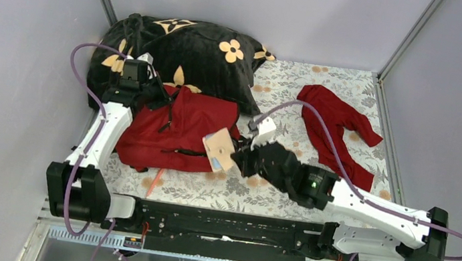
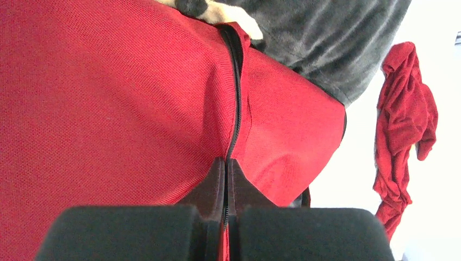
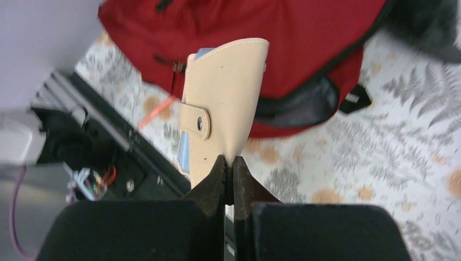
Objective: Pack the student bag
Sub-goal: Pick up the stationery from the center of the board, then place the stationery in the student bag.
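The right jaws are pressed together on the near edge of a beige snap-tab case (image 3: 228,92). It is held on edge, with its long axis pointing straight away from them. A blue layer shows along one side of the case, and the tab is snapped shut.

Just past the case's far end the student bag (image 3: 272,32) lies flat on the patterned surface (image 3: 407,136). From above, the case overlaps the bag's nearest corner, but whether the two touch cannot be told. A dark side pocket (image 3: 293,106) on the bag is turned toward the right jaws, and nothing is seen in it.

The left jaws are pinched shut on the bag itself, at the black zipper line (image 2: 236,98), which runs straight ahead of them across the red fabric. Whether the main compartment is parted along that zipper cannot be told, and no contents are shown.

The bag's long axis is judged to run crosswise, from one pair of jaws toward the other. The left arm is the one in contact. The right arm carries the case, and an opening would be needed ahead and to the left of the right jaws.

Beyond the bag a black flowered blanket (image 1: 185,50) is heaped against its far edge. Well off to the right of the right jaws a red garment (image 1: 339,131) lies limp.
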### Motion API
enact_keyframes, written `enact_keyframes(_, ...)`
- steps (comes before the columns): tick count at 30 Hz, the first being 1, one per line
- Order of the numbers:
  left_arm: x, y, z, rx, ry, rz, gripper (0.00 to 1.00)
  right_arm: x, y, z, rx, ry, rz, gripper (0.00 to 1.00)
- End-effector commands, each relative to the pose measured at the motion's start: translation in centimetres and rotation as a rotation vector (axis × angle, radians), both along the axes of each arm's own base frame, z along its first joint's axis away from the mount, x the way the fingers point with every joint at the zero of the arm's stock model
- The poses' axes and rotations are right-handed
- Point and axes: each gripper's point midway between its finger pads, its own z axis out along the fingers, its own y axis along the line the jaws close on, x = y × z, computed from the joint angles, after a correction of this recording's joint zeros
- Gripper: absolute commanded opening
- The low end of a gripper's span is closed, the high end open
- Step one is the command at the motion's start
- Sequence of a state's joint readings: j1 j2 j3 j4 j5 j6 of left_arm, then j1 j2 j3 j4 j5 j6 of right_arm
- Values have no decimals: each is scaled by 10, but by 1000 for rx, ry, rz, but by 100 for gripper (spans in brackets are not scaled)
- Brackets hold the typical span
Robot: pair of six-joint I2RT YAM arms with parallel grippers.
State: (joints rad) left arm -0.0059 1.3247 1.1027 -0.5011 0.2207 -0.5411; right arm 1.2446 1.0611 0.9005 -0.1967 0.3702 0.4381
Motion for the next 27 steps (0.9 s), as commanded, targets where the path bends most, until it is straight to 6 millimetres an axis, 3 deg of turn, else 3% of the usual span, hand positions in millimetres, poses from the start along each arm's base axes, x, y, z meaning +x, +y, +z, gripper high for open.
enact_keyframes(1, -14, -6, 7, -1, -38, -65, 0, 54, 20, 42, 92, -37, -36, 0)
enact_keyframes(5, -21, -7, 8, -15, -45, -58, 0, 99, 62, 60, 226, 6, -36, 0)
enact_keyframes(8, -21, -8, 15, -20, -64, -60, 0, 114, 100, 57, 233, 39, 13, 0)
enact_keyframes(14, -25, -10, 25, -24, -96, -79, 0, 133, 148, 36, 251, 123, 71, 0)
enact_keyframes(21, -33, -23, 35, -85, -132, -124, 0, 141, 175, -18, 216, 250, 92, 0)
enact_keyframes(27, -38, -22, 31, -84, -118, -117, 0, 166, 191, -31, 223, 277, 85, 0)
